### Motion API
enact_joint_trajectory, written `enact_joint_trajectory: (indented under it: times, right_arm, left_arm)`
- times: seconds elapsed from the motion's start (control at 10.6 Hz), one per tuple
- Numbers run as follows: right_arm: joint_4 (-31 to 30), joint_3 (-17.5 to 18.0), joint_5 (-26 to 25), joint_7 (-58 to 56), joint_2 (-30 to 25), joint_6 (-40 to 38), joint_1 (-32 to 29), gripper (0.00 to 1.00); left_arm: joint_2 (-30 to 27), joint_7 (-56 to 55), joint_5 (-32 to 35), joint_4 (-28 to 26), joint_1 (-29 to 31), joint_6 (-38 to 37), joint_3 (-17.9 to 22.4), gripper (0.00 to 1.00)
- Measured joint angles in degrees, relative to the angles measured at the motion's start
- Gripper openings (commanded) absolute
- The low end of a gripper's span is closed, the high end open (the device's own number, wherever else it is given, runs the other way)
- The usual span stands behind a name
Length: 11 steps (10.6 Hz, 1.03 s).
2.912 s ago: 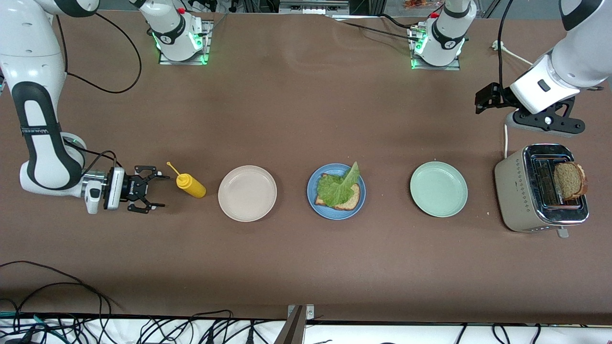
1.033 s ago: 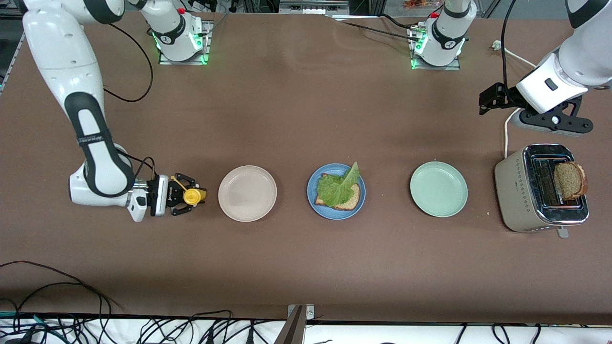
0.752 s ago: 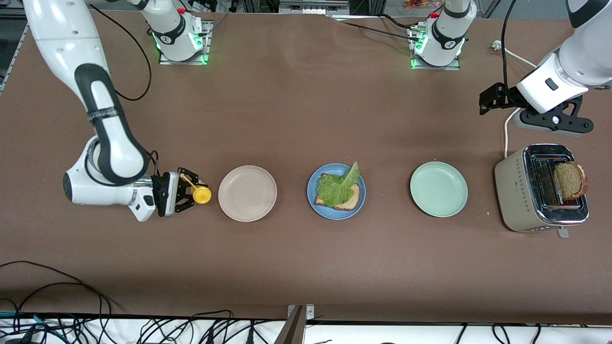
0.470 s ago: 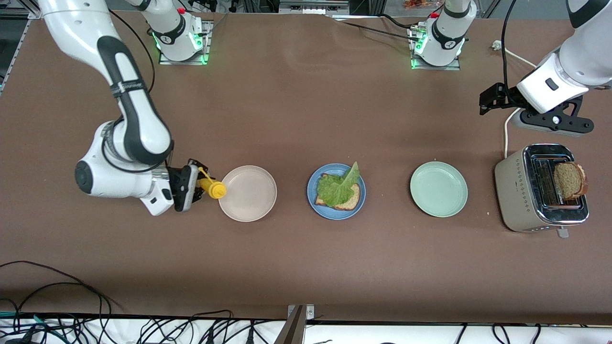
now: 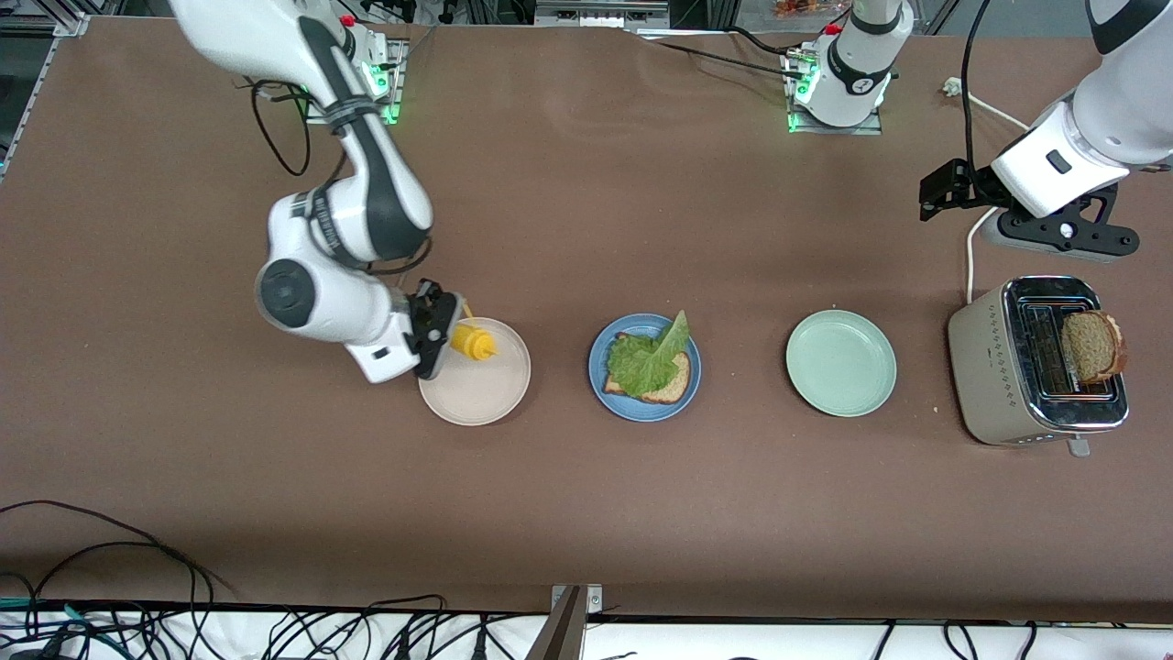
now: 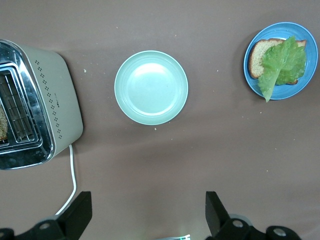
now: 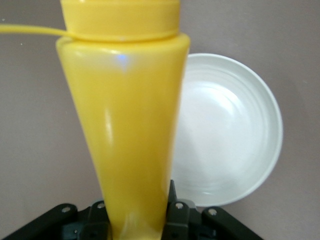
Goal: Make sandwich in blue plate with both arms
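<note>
From the front, my right tool hangs over the rim of the off-white plate, pinching a yellow squeeze bottle of smooth glossy plastic, tipped on its side; the brown tabletop is matte and even; beside that plate, toward my left arm's end, sits the round blue plate with its shallow rim, carrying one square slice of brown bread with a darker crust and a ruffled green lettuce leaf lying on it, one tip of the leaf reaching over the rim; next in the row come a pale mint plate and a boxy beige toaster with a chrome top, a second slice standing up out of its slot; my left tool waits above the tabletop just beside the toaster, farther from the camera.

In the left wrist view my left tool is spread wide, holding nothing; below it lie the toaster, its white cord, the mint plate and the blue plate with bread and lettuce.

In the right wrist view the bottle is a tapering cone, its narrow end clamped in my right tool, with a wide yellow cap at its other end; it covers part of the off-white plate, which is ringed with faint ridges.
</note>
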Motion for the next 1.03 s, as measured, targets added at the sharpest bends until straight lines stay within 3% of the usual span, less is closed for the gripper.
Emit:
enact_joint_trajectory:
  times: [0.38, 0.56, 0.85, 1.03]
  right_arm:
    - [2.20, -1.13, -16.31, 17.89, 0.13, -1.46, 12.37, 0.00]
    - [5.03, -1.56, -24.19, 25.26, 1.28, -7.61, 18.29, 0.00]
    - [14.24, -1.83, -30.02, 32.93, 7.04, -16.92, 24.36, 0.00]
    - [16.97, -1.93, -33.78, 36.35, 10.93, -18.56, 26.56, 0.00]
  left_arm:
    - [0.02, 0.00, 0.00, 0.00, 0.04, 0.00, 0.01, 1.00]
    - [0.02, 0.00, 0.00, 0.00, 0.05, 0.00, 0.01, 1.00]
    - [0.04, 0.00, 0.00, 0.01, 0.06, 0.00, 0.02, 1.00]
    - [0.04, 0.00, 0.00, 0.01, 0.07, 0.00, 0.04, 1.00]
